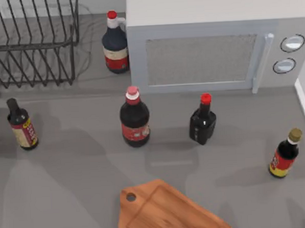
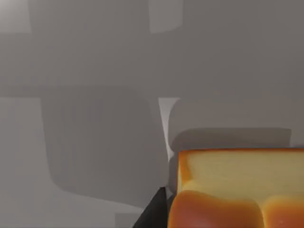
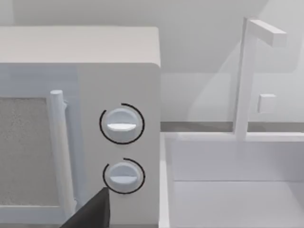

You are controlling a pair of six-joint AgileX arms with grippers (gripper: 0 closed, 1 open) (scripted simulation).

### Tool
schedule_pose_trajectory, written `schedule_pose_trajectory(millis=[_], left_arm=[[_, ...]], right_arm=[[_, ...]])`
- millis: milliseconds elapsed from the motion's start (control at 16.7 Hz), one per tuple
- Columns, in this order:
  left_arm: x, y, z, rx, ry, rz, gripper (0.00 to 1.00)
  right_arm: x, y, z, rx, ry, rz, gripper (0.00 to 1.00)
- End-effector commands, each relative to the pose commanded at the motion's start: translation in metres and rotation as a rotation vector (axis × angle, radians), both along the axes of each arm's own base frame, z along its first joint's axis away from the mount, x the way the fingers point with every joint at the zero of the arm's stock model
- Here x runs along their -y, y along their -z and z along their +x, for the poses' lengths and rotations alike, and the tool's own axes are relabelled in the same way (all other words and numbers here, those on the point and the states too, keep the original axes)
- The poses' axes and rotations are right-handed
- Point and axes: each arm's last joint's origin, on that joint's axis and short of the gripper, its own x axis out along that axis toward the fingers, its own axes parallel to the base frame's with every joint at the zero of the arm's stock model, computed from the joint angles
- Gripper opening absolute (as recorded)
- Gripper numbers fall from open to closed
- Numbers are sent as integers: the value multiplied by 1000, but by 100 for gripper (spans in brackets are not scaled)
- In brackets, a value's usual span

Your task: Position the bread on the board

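While 5 bottles ring the board [image 1: 168, 211], I cannot tell the left gripper's [image 2: 159, 209] grip beside bread [image 2: 237, 187]

The flat orange-brown wooden cutting board [image 1: 170, 211] lies on the grey desk [image 1: 70, 200] at the near edge, about the middle, its handle tab toward the left. Behind it stand two bottles side by side: a round dark bottle with a pink cap [image 1: 134, 118] on the left, a square black bottle with a red cap [image 1: 202, 120] on the right. Behind these sits the white microwave [image 1: 210, 39], with a dark jug with a red cap [image 1: 115, 43] just left of it and a black wire rack [image 1: 31, 41] farther left. A small dark bottle [image 1: 22, 125] stands at the left edge, a gold-capped bottle [image 1: 285, 153] at the right. In the left wrist view, a golden loaf of bread [image 2: 237, 190] is above the desk. In the right wrist view, a white sink with faucet [image 3: 247, 142] adjoins the microwave.
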Motion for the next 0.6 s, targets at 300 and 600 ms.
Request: schedule_pose_trajectory(millis=[300, 600], left_arm=[[-2, -27, 4, 17, -2, 0, 0], [-2, -59, 5, 20, -4, 0, 0]], right_arm=[[0, 0, 0, 0, 0, 0, 100], [0, 0, 0, 0, 0, 0, 100]])
